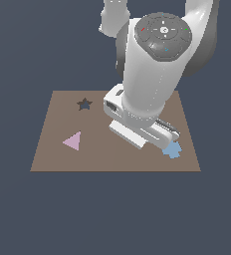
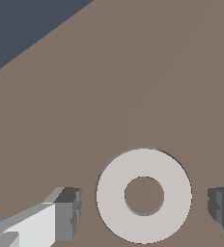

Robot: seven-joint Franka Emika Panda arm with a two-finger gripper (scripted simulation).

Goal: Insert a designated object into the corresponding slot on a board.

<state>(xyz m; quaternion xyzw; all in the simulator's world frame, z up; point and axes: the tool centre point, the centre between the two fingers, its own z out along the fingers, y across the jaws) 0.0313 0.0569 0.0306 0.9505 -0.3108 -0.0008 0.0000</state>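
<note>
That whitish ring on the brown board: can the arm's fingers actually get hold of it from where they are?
Probably yes. In the wrist view the ring lies flat on the board between the two open fingers, with a gap on each side and nothing in between.

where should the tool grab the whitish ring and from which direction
Take the ring across its outer rim, coming straight down from above. It lies flat on the board, so only its edge is graspable. The tool already straddles it, with a finger on each side and gaps to the rim.
</note>
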